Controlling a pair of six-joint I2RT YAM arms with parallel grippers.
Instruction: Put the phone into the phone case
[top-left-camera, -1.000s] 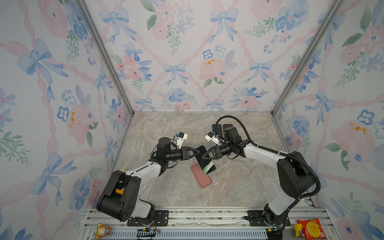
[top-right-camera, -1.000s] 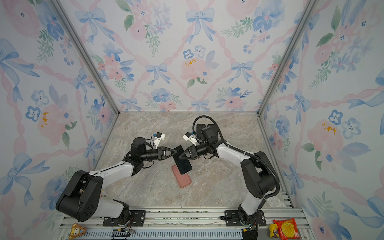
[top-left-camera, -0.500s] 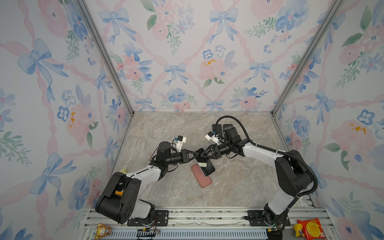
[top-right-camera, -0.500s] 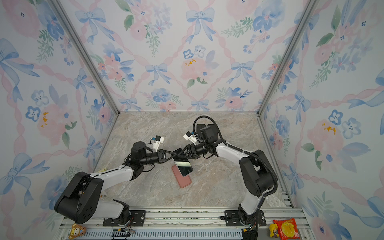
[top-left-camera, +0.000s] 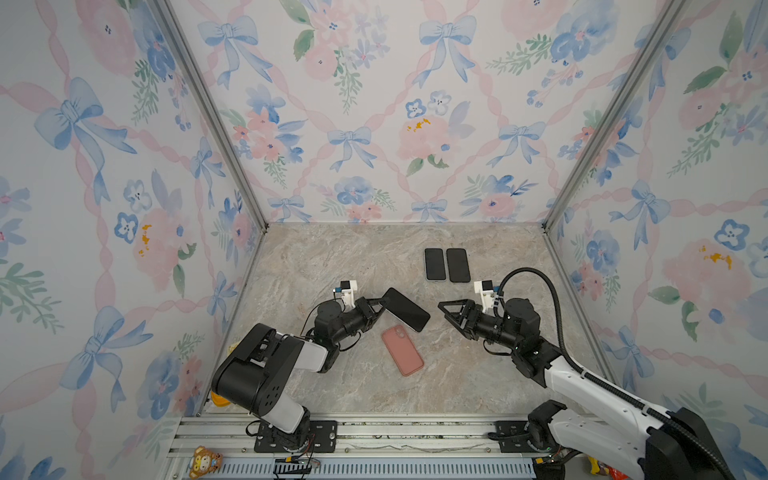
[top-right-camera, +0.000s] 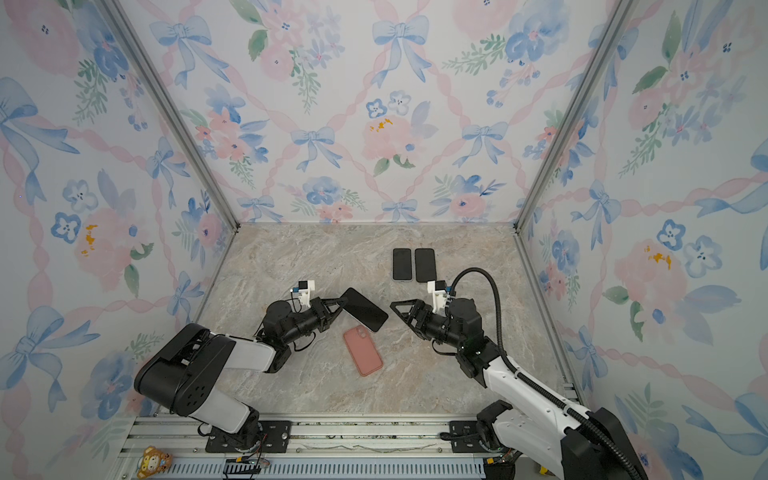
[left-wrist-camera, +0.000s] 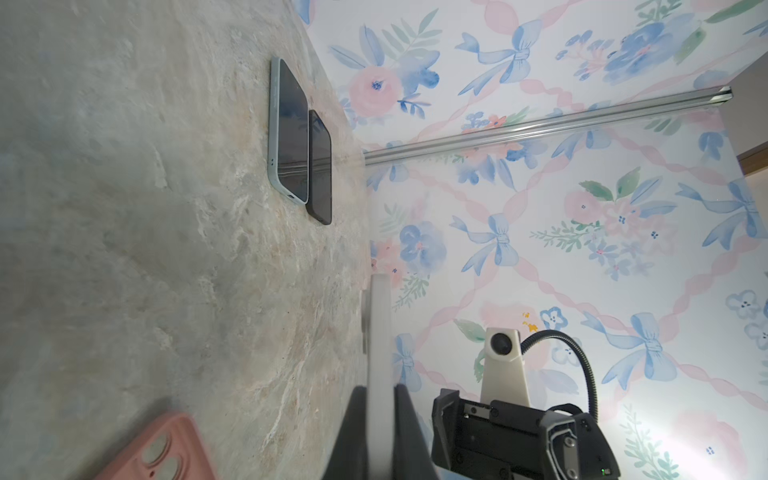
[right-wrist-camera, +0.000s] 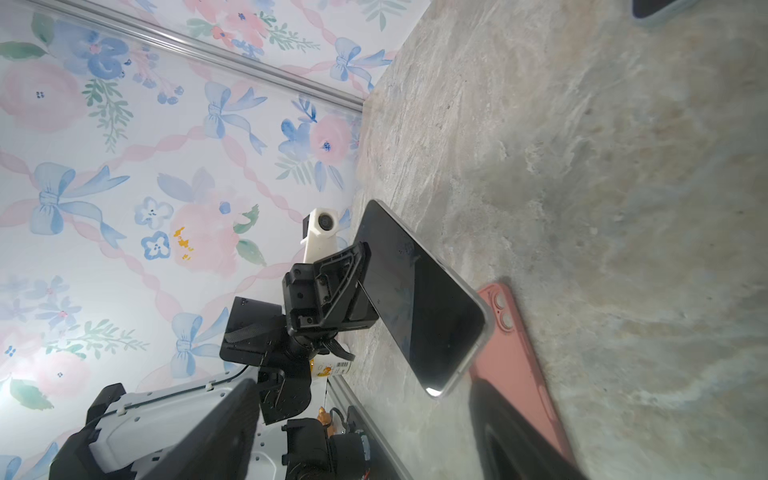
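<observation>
Nearest me on the marble table (top-left-camera: 478, 374) lies the pink phone case (top-left-camera: 402, 350). It is flat, its long axis on a diagonal, with the camera cut-out at the far end, toward my left gripper (top-left-camera: 379, 306).

Just beyond it is the phone (top-left-camera: 406, 310), lifted off the marble and tilted. Its long axis runs on much the same diagonal, from my left gripper at one short end out toward my right gripper (top-left-camera: 444, 312), dark screen upward. My left gripper is clamped on that short end, one finger on each face. My right gripper stands spread wide with nothing between its fingers, facing the phone's free end and apart from it.

The left wrist view gives the phone only edge-on, a thin pale strip between two dark fingers (left-wrist-camera: 353, 432), plus a corner of the case. The right wrist view shows the whole dark screen, and the free end near the case's camera end.

Farthest back, near the rear wall, a cased phone (top-left-camera: 435, 264) and a dark phone (top-left-camera: 457, 265) lie side by side, long axes toward the wall. Only the left wrist view shows clearly that the first wears a pale blue-green shell. In both top views the two look nearly alike.
</observation>
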